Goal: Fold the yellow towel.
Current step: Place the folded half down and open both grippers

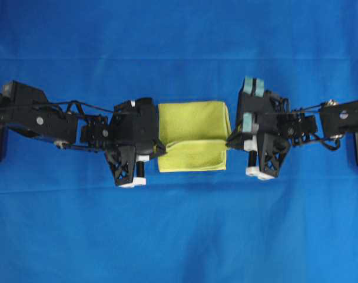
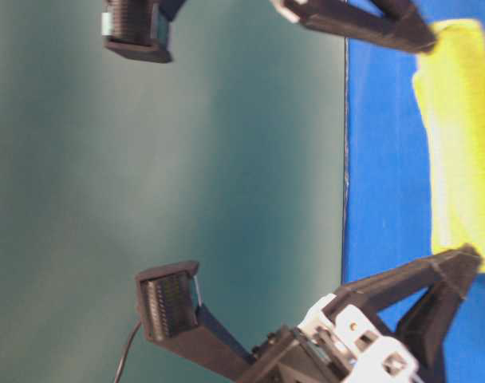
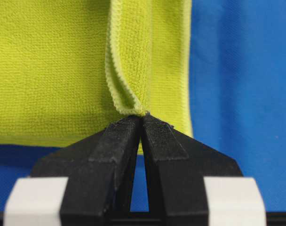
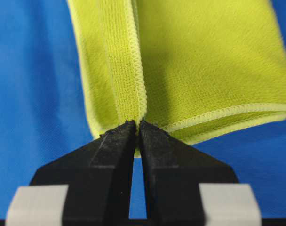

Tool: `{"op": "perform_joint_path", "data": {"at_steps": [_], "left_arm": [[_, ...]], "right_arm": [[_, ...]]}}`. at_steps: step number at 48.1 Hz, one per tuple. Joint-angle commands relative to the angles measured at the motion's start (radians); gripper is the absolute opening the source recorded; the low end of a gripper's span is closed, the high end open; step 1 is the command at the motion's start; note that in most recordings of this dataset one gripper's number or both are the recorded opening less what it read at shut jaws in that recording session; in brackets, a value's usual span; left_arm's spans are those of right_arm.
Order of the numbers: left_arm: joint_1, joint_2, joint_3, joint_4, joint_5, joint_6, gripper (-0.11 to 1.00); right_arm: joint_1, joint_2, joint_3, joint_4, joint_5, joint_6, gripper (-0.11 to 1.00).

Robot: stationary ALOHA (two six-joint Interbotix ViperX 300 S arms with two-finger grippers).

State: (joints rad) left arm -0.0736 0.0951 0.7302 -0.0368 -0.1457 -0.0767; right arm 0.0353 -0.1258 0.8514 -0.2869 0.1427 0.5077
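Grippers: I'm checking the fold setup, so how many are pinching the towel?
2. The left gripper pinches the towel at its left edge; the right gripper pinches its right edge. Both are shut on the hem.

I'm seeing the yellow towel (image 1: 194, 135) lying at the centre of the blue cloth (image 1: 179, 236), folded into a rough rectangle. Its fuzzy yellow-green pile and paler stitched hem are showing clearly. One layer is lifting off the lower part, pinched at both side edges, apparently sagging between them.
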Motion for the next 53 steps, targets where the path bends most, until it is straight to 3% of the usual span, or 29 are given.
{"op": "perform_joint_path", "data": {"at_steps": [1,23,26,29,31,34,39,47,53], "left_arm": [[-0.012,0.000,-0.012,-0.002,-0.002,-0.003,0.03],[-0.017,0.069,-0.025,0.002,-0.009,-0.003,0.04],[-0.017,0.069,-0.026,0.003,-0.009,-0.003,0.08],[-0.017,0.069,-0.028,0.003,-0.009,-0.002,0.21],[-0.017,0.069,-0.029,0.002,-0.009,0.002,0.29],[-0.017,0.069,-0.032,0.003,-0.009,0.006,0.42],[-0.017,0.064,-0.038,0.003,-0.009,0.011,0.45],[-0.017,0.023,-0.040,0.003,-0.003,0.012,0.42],[-0.025,-0.037,-0.023,0.003,0.017,0.012,0.42]], "right_arm": [[0.009,0.014,-0.017,0.006,-0.018,0.002,0.06],[0.011,0.074,-0.034,0.008,-0.055,0.002,0.06],[0.011,0.074,-0.034,0.008,-0.064,0.002,0.06],[0.011,0.074,-0.035,0.008,-0.075,-0.002,0.07],[0.012,0.075,-0.037,0.008,-0.083,-0.002,0.13],[0.017,0.075,-0.040,0.008,-0.086,-0.002,0.34],[0.025,0.075,-0.048,0.008,-0.083,-0.003,0.61],[0.055,0.057,-0.066,0.008,-0.061,-0.003,0.52],[0.106,0.017,-0.075,0.008,-0.021,-0.002,0.52]]}}
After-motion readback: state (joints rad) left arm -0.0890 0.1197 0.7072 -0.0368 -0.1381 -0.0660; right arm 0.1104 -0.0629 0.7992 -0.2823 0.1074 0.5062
